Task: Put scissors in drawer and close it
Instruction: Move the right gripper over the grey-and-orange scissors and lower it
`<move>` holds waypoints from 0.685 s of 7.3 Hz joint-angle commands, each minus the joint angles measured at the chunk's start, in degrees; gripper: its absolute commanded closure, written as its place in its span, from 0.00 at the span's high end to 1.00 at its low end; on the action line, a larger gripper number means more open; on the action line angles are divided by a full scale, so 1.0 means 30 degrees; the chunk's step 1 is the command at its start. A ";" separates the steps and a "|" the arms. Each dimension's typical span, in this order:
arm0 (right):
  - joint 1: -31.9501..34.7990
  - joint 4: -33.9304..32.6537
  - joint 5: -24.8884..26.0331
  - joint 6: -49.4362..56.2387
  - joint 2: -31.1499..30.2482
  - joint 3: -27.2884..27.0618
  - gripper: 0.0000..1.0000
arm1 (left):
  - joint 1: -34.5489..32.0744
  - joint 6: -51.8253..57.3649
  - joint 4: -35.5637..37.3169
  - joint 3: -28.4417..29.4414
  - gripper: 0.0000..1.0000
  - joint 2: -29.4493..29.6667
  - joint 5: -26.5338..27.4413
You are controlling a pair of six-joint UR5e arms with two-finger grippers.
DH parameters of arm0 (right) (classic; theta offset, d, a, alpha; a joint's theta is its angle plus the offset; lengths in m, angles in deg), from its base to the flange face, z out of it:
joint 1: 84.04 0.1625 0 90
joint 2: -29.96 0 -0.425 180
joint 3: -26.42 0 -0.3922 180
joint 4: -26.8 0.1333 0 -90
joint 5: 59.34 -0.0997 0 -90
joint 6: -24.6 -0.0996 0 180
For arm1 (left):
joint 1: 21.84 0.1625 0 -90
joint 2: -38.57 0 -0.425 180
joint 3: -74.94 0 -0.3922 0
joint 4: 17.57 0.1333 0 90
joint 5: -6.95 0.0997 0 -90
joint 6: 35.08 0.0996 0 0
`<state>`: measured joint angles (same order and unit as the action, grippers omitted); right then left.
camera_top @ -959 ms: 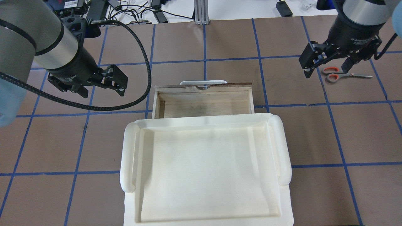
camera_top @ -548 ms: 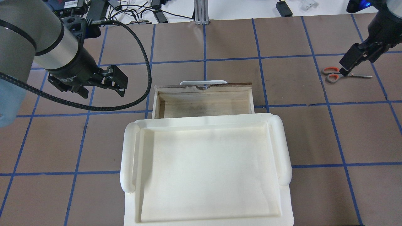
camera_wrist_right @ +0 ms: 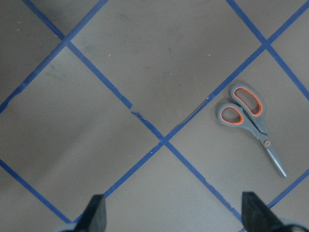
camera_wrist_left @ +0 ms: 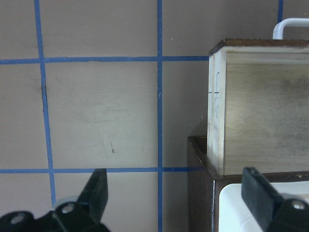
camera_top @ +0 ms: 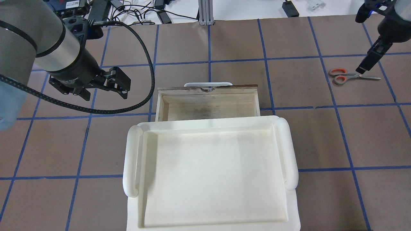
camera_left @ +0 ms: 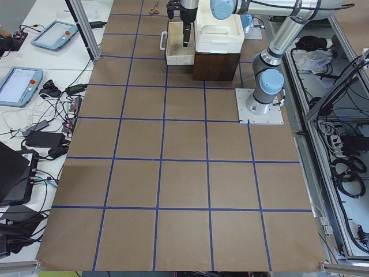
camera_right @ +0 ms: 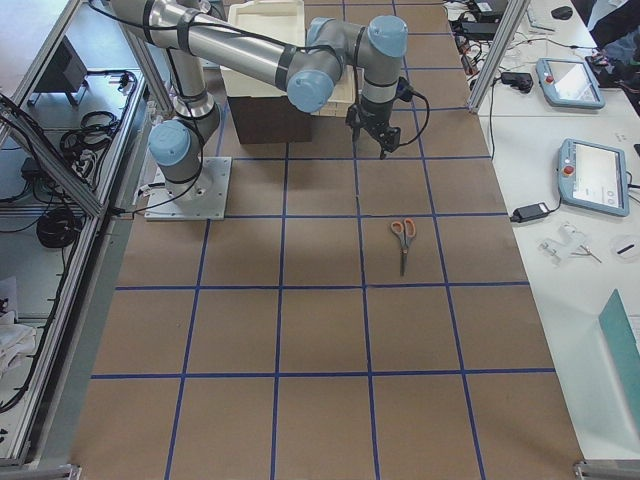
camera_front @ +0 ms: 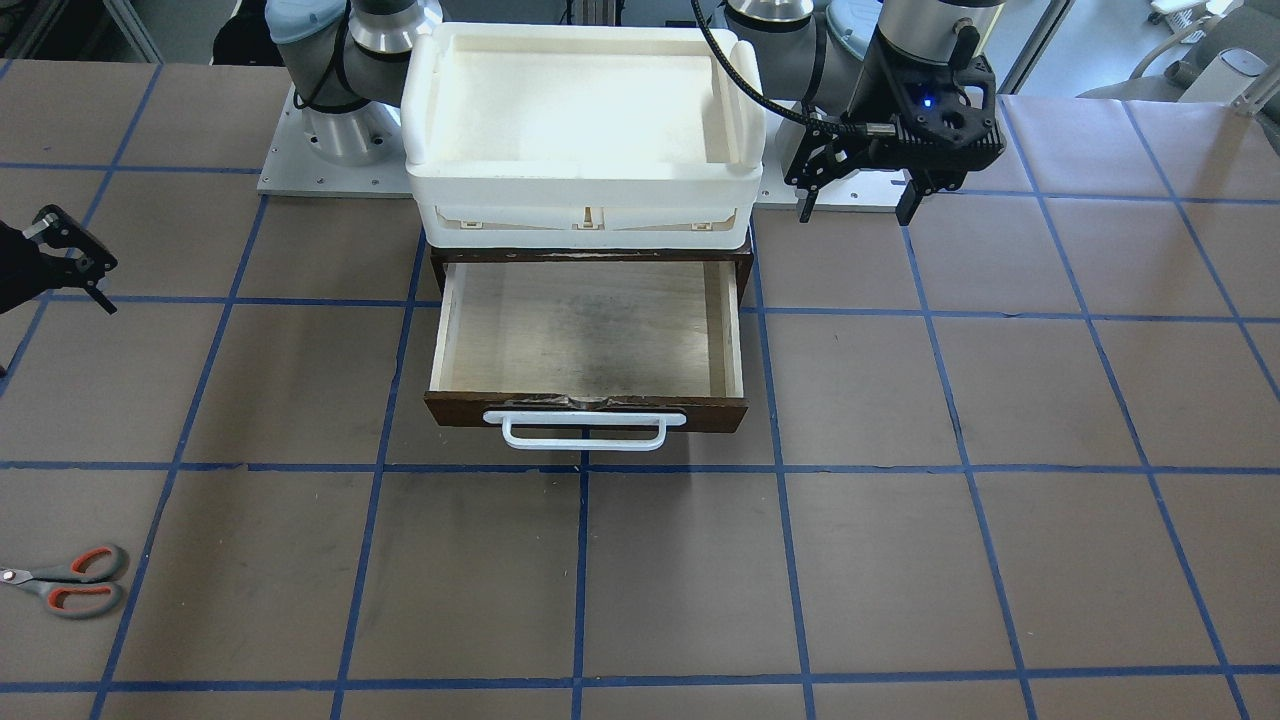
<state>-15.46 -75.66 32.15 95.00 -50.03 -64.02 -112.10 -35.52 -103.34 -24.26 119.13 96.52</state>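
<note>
Right gripper [camera_wrist_right: 174, 212], jaws spread and empty, has turned and moved outward toward the scissors [camera_top: 345, 77], which lie flat on the table [camera_top: 289, 41], well apart from the open, empty drawer [camera_top: 208, 107]. Judgement: re-aiming before the grasp; pickup not begun. Left gripper [camera_top: 104, 91] released, idle.

The table [camera_top: 224, 41] is brown, crossed by a grid of blue tape lines. The scissors [camera_wrist_right: 256, 126] have grey handles with orange-red inner loops and silver blades. The drawer [camera_front: 585, 330] has a dark brown front and a pale plywood inside with a greyish smudge; its handle [camera_front: 600, 418] is white. The tub [camera_top: 290, 150] is creamy white. The left end effector [camera_top: 104, 93] and the right end effector [camera_wrist_right: 174, 212] are black. The left arm [camera_top: 54, 51] is grey and silver with a pale blue cap.
</note>
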 commanded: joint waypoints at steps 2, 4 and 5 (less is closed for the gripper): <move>-0.1295 -0.1763 -0.0029 0.5613 0.2227 0.0002 1.00 | -0.0001 0.0000 0.0024 -0.0039 1.00 0.0011 -0.0034; -0.2200 -0.2985 -0.0057 0.8046 0.3394 0.0060 1.00 | -0.0001 0.0000 0.0024 -0.0068 1.00 0.0011 -0.0034; -0.2321 -0.4705 -0.0057 0.9739 0.4128 0.0119 1.00 | -0.0001 0.0000 0.0024 -0.0069 1.00 0.0011 -0.0005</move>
<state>-21.48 -84.79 31.98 118.57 -40.40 -63.86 -112.10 -35.52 -103.27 -24.44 119.16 96.46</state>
